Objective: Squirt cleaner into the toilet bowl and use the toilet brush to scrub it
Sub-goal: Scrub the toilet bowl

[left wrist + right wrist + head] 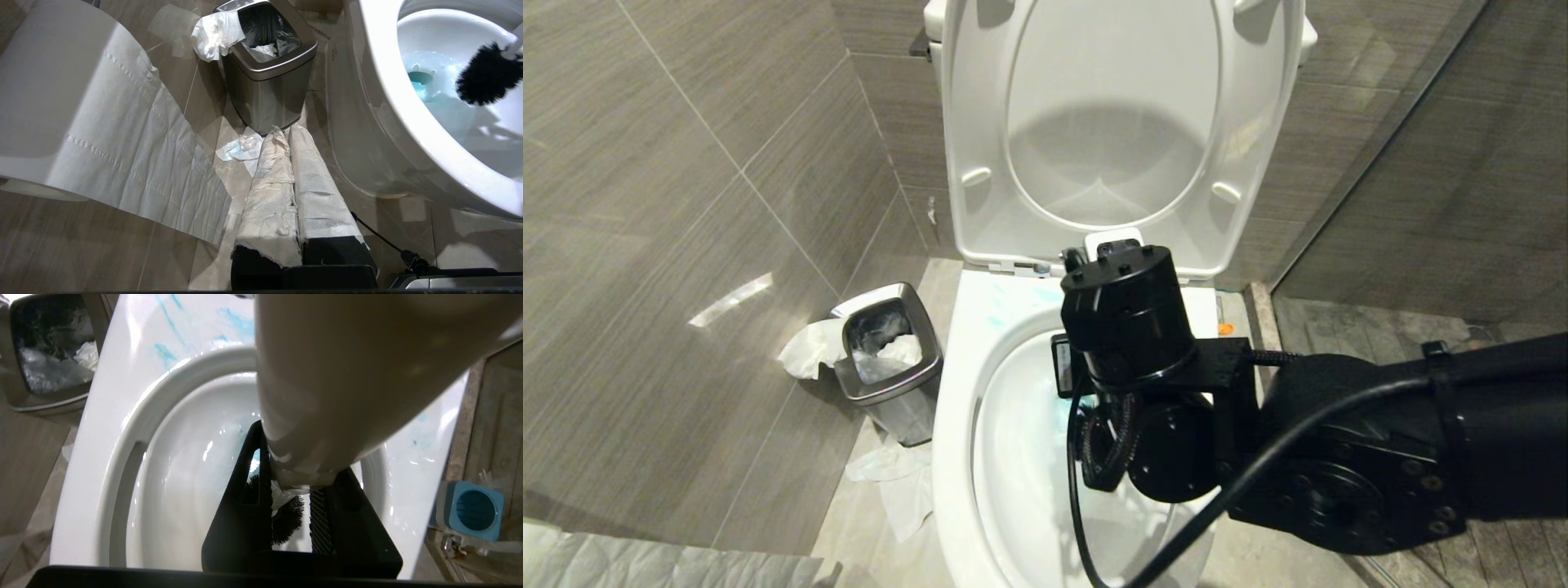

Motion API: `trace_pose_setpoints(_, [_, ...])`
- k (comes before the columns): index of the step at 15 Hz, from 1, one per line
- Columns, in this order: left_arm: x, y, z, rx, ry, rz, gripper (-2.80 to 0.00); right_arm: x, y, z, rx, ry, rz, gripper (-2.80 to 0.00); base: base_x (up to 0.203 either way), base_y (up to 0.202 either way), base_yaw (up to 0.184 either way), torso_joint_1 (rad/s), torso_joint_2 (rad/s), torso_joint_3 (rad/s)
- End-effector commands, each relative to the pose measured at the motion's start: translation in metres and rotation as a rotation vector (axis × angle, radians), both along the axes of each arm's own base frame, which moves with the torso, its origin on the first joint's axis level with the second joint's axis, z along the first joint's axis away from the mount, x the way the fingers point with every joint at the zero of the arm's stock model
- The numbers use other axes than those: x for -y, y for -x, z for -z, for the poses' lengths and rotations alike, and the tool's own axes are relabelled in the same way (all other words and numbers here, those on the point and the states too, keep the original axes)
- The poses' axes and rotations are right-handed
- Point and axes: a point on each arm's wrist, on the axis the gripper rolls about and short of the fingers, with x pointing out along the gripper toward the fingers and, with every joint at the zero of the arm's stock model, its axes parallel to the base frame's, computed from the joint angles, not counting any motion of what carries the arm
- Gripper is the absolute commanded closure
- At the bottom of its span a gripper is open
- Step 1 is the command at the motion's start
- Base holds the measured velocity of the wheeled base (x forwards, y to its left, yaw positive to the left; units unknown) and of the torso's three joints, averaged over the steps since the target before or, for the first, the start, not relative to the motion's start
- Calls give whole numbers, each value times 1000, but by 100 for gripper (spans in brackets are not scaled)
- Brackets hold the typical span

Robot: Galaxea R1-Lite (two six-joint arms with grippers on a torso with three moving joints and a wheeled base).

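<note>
The white toilet bowl [956,425] stands with seat and lid raised. My right arm reaches over it, and the right gripper [302,461] is shut on the toilet brush's white handle [327,384]. The dark bristle head [486,75] hangs inside the bowl above the water. Teal cleaner shows as smears [241,322] on the rim's back and as tinted water [421,79] at the drain. The blue square holder [470,508] sits on the floor beside the bowl. My left gripper [284,132], its fingers wrapped in white paper, is shut and empty, low beside the bowl.
A steel waste bin [886,359] with paper in it stands left of the toilet, with crumpled tissue [894,482] on the floor around it. A toilet paper roll [61,81] hangs close to the left wrist. Tiled walls and a glass panel close in both sides.
</note>
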Motion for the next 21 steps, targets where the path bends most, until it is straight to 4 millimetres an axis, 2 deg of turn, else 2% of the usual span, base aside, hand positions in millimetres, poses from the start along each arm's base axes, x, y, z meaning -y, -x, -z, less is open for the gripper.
trace_pose_setpoints(1, [0, 0, 0, -1, 0, 0, 0, -27, -24, 16, 7, 12, 15, 0, 0, 0, 0, 0, 0, 0])
trace_pose_setpoints(4, [0, 0, 0, -1, 0, 0, 0, -52, -43, 8, 62, -12, 18, 0, 0, 0, 0, 0, 0, 0])
trace_pose_setpoints(6, [0, 0, 0, -1, 0, 0, 0, -72, -47, 12, 82, 7, -2, 0, 0, 0, 0, 0, 0, 0])
trace_pose_setpoints(8, [0, 0, 0, -1, 0, 0, 0, -82, -32, 20, 65, 40, -41, 0, 0, 0, 0, 0, 0, 0])
trace_pose_setpoints(10, [0, 0, 0, -1, 0, 0, 0, -79, -16, 24, 42, 63, -68, 0, 0, 0, 0, 0, 0, 0])
trace_pose_setpoints(13, [0, 0, 0, -1, 0, 0, 0, -59, 5, 28, -2, 88, -82, 0, 0, 0, 0, 0, 0, 0])
trace_pose_setpoints(17, [0, 0, 0, -1, 0, 0, 0, -3, 35, 28, -56, 135, -65, 0, 0, 0, 0, 0, 0, 0])
trace_pose_setpoints(18, [0, 0, 0, -1, 0, 0, 0, 12, 37, 25, -62, 135, -46, 0, 0, 0, 0, 0, 0, 0])
trace_pose_setpoints(21, [0, 0, 0, -1, 0, 0, 0, 45, 12, 25, -74, 133, 69, 0, 0, 0, 0, 0, 0, 0])
